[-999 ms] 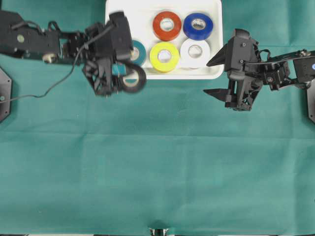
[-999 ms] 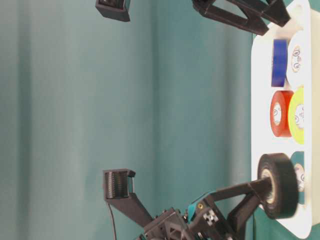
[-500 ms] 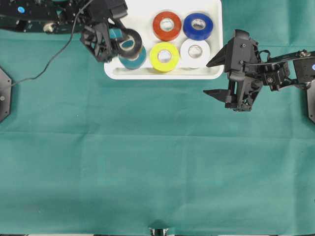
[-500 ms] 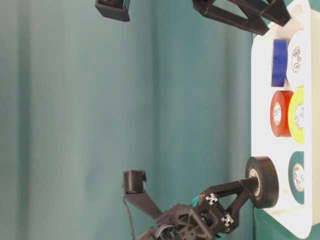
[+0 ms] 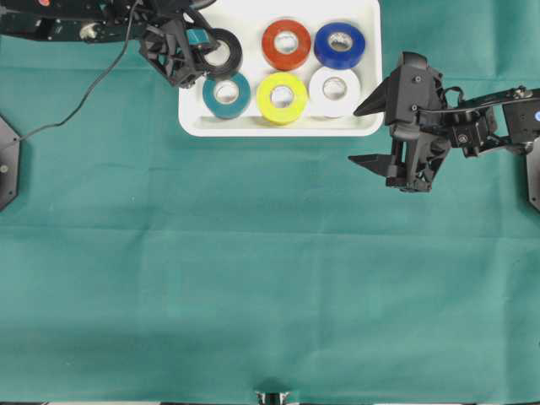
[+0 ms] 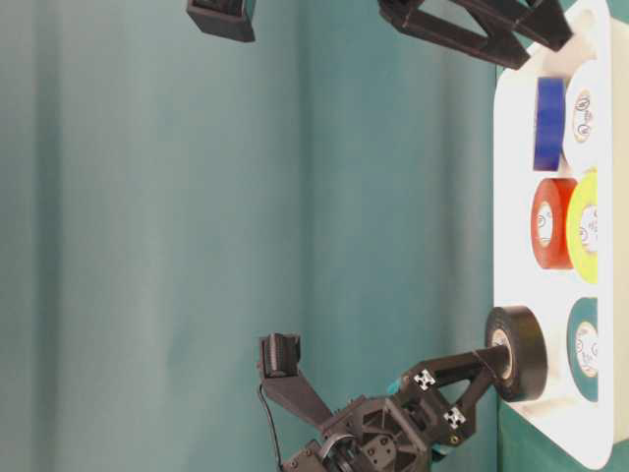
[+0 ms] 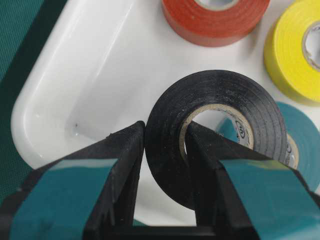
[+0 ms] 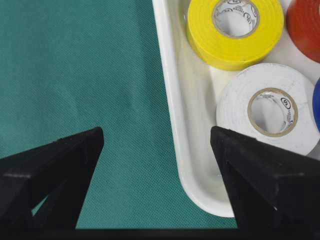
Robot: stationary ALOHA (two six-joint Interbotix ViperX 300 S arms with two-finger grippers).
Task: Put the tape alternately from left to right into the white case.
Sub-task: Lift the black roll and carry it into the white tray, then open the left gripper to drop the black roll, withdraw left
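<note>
With the left gripper (image 7: 165, 150) clamping the nearly flat black tape roll (image 7: 220, 132) above the white case's (image 5: 278, 128) free corner and the right gripper (image 5: 396, 135) idle and spread, early release may roll it onto the teal roll (image 5: 226, 94).

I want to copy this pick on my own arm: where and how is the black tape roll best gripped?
Grip the black tape roll through its wall: one finger inside the pale cardboard core, the other outside the rim, as the left gripper does now. The open hole and narrow band make a sure pinch. With the roll lying flat, I would come from above.
</note>
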